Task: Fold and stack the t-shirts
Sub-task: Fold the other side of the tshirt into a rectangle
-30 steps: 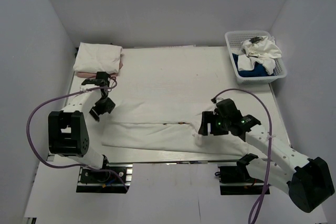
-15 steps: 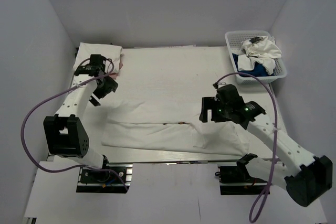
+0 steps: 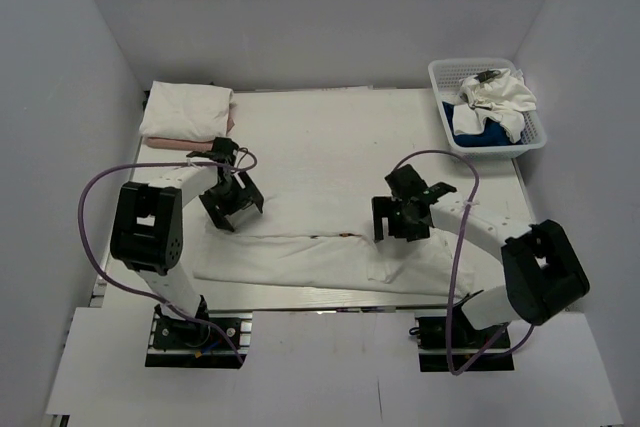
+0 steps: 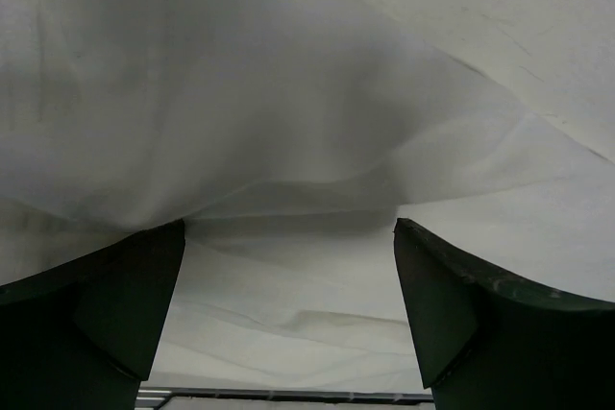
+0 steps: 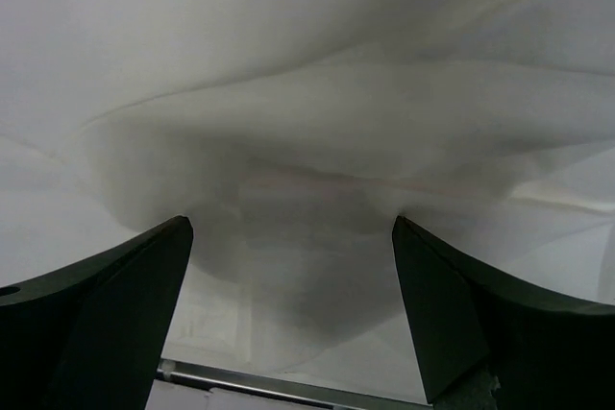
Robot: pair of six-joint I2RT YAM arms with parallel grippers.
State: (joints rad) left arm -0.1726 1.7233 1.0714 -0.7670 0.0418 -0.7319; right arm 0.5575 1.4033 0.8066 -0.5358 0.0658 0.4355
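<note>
Two grippers, the left gripper point(image 3: 232, 214) and the right gripper point(image 3: 394, 230), hang low over the white t-shirt point(image 3: 300, 257), a long folded band near the front edge of the table point(image 3: 330, 122). We judge a further fold is starting; next each must close on the cloth. The wrist views show jaws wide apart, holding nothing; only the top view shows the folded stack point(image 3: 186, 110) far left.

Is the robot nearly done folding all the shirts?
Not yet. A folded stack, white over pink, sits at the far left corner. The long white shirt is partly folded, with the open left gripper and right gripper low over it. More clothes wait in the basket.
</note>
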